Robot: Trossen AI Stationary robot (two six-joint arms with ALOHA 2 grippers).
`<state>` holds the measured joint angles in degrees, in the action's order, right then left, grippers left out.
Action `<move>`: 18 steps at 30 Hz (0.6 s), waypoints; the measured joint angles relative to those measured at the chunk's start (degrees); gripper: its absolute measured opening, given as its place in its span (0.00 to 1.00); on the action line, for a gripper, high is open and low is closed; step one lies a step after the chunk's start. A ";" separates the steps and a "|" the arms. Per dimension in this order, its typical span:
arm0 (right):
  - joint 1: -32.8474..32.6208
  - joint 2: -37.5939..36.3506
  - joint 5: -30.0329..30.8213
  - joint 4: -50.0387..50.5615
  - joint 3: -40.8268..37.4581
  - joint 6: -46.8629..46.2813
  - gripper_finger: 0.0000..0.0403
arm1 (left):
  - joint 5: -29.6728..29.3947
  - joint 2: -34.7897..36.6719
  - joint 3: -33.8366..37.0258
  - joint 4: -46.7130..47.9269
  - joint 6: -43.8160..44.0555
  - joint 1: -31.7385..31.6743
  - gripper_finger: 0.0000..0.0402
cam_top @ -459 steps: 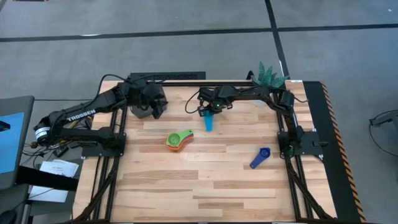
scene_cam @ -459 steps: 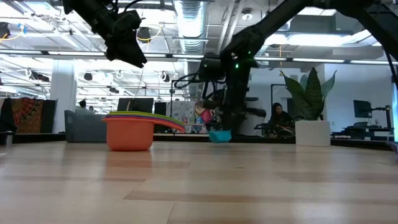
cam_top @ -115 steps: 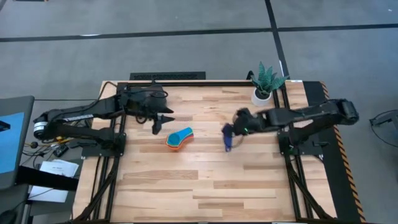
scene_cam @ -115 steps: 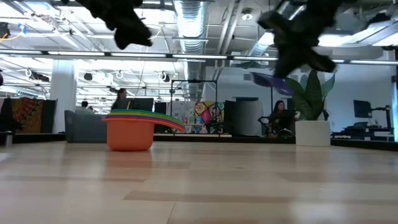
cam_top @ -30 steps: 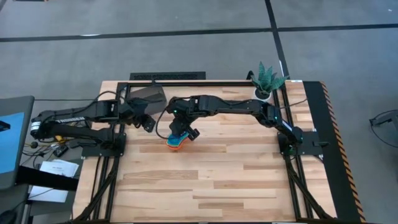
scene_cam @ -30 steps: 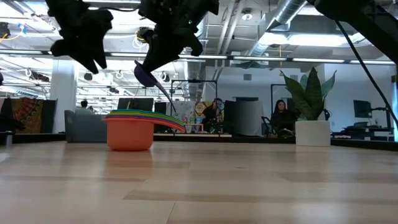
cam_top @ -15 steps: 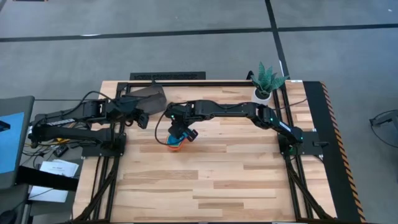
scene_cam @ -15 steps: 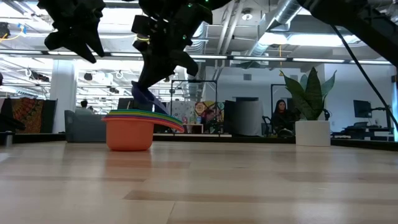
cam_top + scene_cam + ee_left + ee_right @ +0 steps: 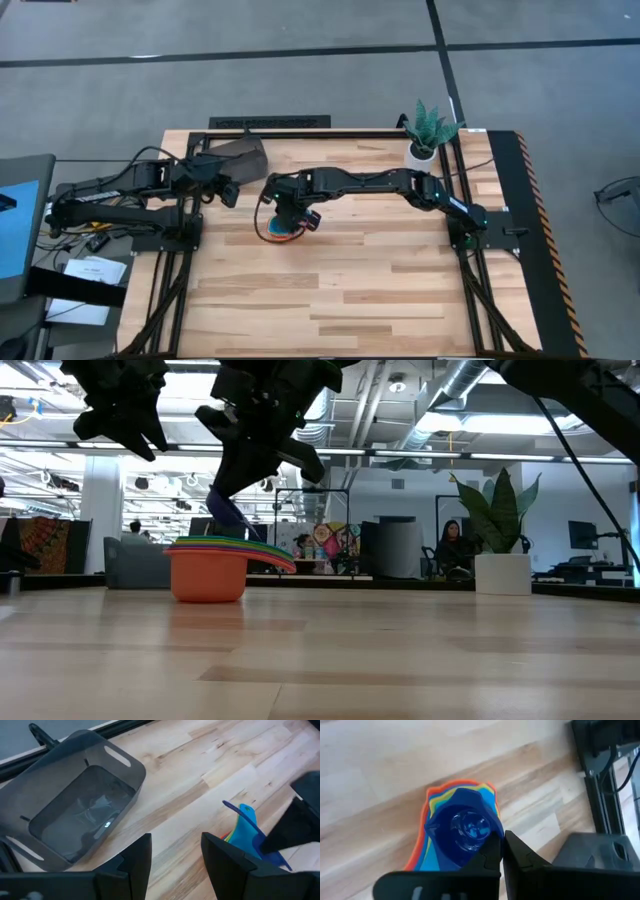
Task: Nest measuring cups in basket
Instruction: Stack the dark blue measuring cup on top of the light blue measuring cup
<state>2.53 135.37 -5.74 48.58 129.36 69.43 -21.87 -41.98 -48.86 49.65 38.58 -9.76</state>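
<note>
Hovering directly over the nested stack of measuring cups [image 9: 277, 229] at table centre, my right gripper [image 9: 296, 216] has its fingers pressed together on the dark blue cup [image 9: 465, 832], held tilted above the stack. The basket [image 9: 235, 157] lies back-left, just beside my left gripper [image 9: 228, 192], whose fingers are spread and empty, so that arm is nearer.

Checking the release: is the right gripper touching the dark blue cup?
Touching. Right wrist view: right gripper fingers closed on the dark blue cup's edge.
</note>
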 joint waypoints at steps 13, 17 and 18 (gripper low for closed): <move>-0.44 0.00 1.05 -1.47 0.00 -0.40 0.06 | 0.24 0.00 0.00 -0.01 -1.64 0.00 0.40; -0.42 0.00 1.05 -1.46 0.00 -0.42 0.10 | 0.57 0.00 0.00 0.00 -2.37 0.00 0.40; -0.42 0.00 1.05 -1.46 0.00 -0.42 0.11 | 0.57 0.00 0.00 0.00 -2.39 0.00 0.40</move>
<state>2.11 135.37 -4.69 47.11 129.36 69.01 -21.30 -41.98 -48.86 49.65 36.18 -9.76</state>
